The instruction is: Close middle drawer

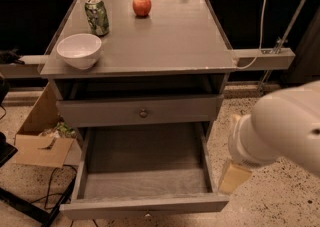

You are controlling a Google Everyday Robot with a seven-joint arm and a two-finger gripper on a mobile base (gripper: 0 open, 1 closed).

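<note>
middle drawer (145, 205) pulled far out below taller shut drawer (143, 113), gripper (234, 177) low beside its right front corner, gripper open, bowl (79, 50), can (96, 16), apple (142, 6) on desk (175, 46), cardboard box (42, 146) on floor left

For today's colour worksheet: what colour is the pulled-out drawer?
The drawer is grey, camera view; gripper beside its right side.

Tabletop (170, 41): bowl (79, 50) front left; can (97, 16) behind it; apple (142, 6) right of the can, at the back.
Middle drawer (145, 205): pulled out, below the upper drawer (140, 112).
Gripper (234, 177): just right of the middle drawer's front corner.
Box (42, 146): on the floor, left of the drawers.
</note>
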